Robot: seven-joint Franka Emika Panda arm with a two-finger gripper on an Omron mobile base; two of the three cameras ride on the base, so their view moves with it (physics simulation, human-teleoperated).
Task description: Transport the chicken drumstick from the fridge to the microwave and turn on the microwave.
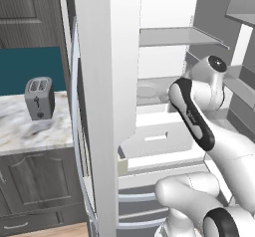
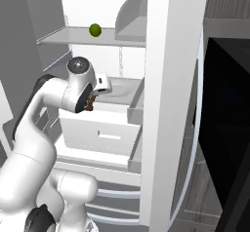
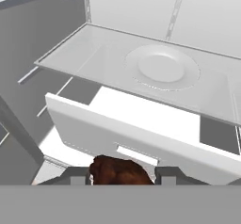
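**Inside fridge: claw gripping drumstick**

Inside the open fridge point(image 2: 166, 80) the claw point(image 3: 121, 175) is closed on the drumstick point(image 3: 120, 172), brown meat pinched between the two dark tips at the bottom of the hand view. Right base view shows the same brown piece point(image 2: 89, 104) under the hand, held in the air in front of the drawer point(image 2: 105, 136), not touching it. Drawer is white, pulled partly out, handle slot on its front. Just above and behind it, a pale shelf point(image 3: 84, 60) carries a round white plate point(image 3: 162, 68). Higher shelf point(image 2: 63, 37) holds a small green round fruit point(image 2: 95, 29), well apart from the claw. Left base view: arm point(image 1: 191, 114) reaches into the fridge past the door edge; grey toaster point(image 1: 39, 98) stands on the marble tabletop point(image 1: 20, 131) to the left, teal wall behind it. Black microwave point(image 2: 227, 128) front at the right edge of the right base view, beside the fridge.
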